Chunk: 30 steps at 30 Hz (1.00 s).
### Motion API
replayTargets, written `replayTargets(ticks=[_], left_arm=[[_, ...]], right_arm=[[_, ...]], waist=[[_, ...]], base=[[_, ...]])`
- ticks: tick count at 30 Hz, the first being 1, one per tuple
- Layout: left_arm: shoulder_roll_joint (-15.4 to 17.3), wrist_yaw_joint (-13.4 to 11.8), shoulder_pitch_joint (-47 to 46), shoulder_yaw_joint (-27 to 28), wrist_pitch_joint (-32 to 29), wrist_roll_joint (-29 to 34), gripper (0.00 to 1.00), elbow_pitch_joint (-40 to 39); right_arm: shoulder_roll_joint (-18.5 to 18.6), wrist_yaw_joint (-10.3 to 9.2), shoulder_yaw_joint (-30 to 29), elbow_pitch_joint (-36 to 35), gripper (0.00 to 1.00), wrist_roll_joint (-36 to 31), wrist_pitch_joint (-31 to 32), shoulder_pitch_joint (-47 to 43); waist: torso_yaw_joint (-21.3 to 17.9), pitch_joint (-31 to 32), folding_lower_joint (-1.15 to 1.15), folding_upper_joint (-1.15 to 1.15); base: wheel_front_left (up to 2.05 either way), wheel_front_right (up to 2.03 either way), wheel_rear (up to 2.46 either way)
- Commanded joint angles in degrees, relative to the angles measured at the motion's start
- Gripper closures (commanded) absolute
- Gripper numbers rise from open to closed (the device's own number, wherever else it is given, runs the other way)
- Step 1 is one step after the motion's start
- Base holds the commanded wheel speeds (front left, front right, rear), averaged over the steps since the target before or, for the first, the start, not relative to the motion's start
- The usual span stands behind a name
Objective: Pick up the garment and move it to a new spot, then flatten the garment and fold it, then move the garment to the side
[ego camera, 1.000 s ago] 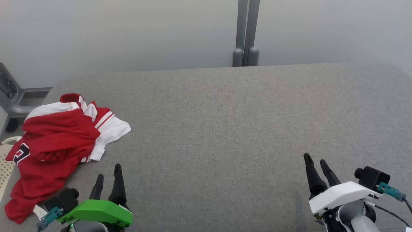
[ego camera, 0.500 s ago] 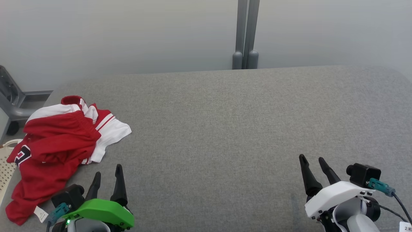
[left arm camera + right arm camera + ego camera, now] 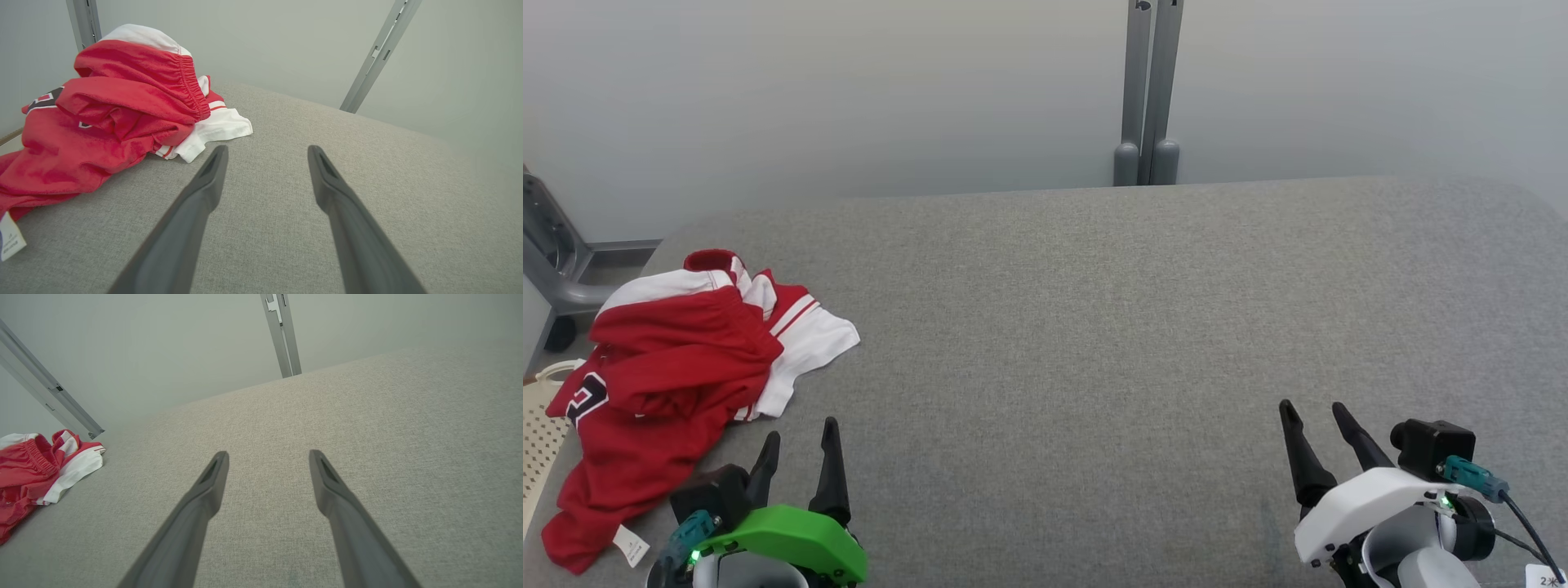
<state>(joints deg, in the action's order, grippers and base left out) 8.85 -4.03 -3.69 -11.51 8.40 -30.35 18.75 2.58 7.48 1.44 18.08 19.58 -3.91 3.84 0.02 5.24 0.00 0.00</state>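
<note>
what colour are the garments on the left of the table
Red with white panels and red stripes, plus a dark number; the garments show best in the left wrist view.

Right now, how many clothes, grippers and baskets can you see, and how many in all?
Clothes: 2, the red and white shorts and the red and white jersey
Grippers: 2, the left gripper and the right gripper, both with jaws open
Baskets: 1, the basket at the left edge
Total: 5

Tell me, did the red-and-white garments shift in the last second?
No. The garments lie just as near the back-left corner of the grey table; the whole head view slid down, pole too, so the camera moved.
</note>
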Motion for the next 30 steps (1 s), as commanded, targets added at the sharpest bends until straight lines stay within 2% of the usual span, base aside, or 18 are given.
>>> replayTargets(ticks=[1, 30], left_arm=[[0.6, -0.2, -0.8, -0.2, 0.4, 1.1, 0.00, -0.3], [2.4, -2.5, -0.4, -2.5, 2.4, 9.4, 0.00, 0.8]], right_arm=[[0.3, 0.01, 0.1, -0.1, 0.00, -1.1, -0.4, 0.2], [0.4, 0.02, 1.5, 2.2, 0.00, -12.9, -2.8, 1.5]], waist=[[0.0, 0.0, 0.00, 0.00], [0.0, 1.0, 0.00, 0.00]], base=[[0.00, 0.00, 0.00], [0.00, 0.00, 0.00]])
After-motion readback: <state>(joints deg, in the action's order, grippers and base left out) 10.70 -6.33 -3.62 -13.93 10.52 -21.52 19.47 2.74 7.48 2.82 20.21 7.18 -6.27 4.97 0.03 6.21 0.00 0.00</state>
